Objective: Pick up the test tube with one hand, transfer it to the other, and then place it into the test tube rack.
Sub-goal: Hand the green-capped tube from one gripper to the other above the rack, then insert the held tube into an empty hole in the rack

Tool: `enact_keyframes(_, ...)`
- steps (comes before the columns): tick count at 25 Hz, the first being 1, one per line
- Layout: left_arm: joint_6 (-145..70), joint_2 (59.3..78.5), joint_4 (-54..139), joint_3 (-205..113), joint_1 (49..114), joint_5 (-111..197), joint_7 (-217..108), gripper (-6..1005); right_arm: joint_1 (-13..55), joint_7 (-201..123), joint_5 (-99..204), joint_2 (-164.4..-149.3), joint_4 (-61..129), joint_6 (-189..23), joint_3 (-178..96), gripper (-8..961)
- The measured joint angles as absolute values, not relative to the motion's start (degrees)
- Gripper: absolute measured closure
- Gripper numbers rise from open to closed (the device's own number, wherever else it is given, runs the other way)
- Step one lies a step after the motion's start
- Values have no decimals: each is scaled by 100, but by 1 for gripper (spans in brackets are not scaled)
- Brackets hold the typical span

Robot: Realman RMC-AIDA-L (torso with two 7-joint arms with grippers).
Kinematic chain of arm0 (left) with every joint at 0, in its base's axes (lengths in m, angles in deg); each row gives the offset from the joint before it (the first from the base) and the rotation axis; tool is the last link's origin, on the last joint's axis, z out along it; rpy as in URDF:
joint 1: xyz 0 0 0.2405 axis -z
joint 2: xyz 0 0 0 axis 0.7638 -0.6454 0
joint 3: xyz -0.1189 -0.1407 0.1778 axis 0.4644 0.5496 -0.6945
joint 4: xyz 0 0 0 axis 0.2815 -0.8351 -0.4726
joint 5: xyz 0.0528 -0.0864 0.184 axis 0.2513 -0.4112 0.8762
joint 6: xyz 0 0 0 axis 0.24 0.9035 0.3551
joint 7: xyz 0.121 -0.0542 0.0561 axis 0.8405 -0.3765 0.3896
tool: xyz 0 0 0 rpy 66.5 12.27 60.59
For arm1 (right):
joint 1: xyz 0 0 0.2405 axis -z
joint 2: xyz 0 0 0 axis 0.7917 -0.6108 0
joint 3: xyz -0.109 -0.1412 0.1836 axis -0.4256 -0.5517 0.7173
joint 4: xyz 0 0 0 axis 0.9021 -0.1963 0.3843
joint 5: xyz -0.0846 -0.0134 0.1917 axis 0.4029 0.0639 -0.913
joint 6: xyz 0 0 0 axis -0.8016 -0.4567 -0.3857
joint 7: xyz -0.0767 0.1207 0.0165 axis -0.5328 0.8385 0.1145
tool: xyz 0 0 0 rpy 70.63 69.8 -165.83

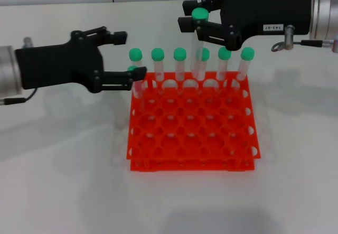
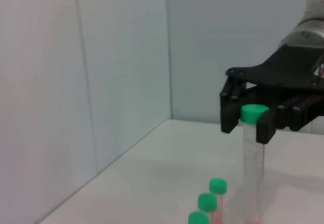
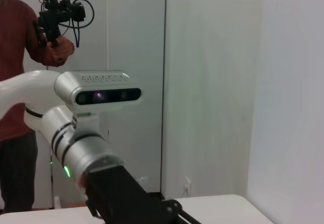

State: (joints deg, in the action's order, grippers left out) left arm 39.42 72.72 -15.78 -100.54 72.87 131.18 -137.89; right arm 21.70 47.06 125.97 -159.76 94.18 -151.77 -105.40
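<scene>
A: Where was the test tube (image 1: 199,43) at that moment?

B: It hung upright in the right pincer (image 1: 194,24), which was pinching it just under the green cap. Its lower end came down at the back row of the orange rack (image 1: 191,133), around twelve o'clock of the grid; whether it sat in a hole, I could not tell.

A: And from the left wrist camera?

B: The same grip showed there: the right pincer (image 2: 248,124) closed on either side of the test tube (image 2: 253,168) near its cap, the clear body hanging straight down.

A: What about the left pincer (image 1: 125,55)?

B: It was spread, holding nothing, at about ten o'clock of the rack. Its lower finger lay just beside the capped tube at the rack's back-left corner (image 1: 135,78); I could not tell if they touched.

A: Anything else standing in the rack?

B: A row of other green-capped tubes (image 1: 179,65) stood upright along the back edge. The rack itself rested on the white bench (image 1: 63,170).

A: And the right wrist camera?

B: It showed the left arm (image 3: 81,148) with a green light, its wrist camera (image 3: 98,92) above it, and a person in red (image 3: 20,82) at the back of the room.
</scene>
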Motion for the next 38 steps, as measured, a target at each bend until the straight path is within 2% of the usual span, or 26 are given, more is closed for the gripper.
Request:
enact_keyframes(7,4112,7118,-2379,-10040,6862,13548,-14746,109,2222,4706,12526,-15988,9284,-15176,-10605,685)
enact_keyframes(14,4918,7015,-2595,-9543,6873,14348,-15313,109,2230,4702,12336,-16001,9279,-15085,-10881,685)
enact_keyframes(28,5556,7002,-2605,-8918,6809,15348,-15366,109,2197,4705,12061,-16002,9212,-14786,-11361,687)
enact_keyframes(38,5508,7075,-2555,-8958,6798,15377,-15130,110,2030,4685,11916,-16008,9135,-14187,-11781,686)
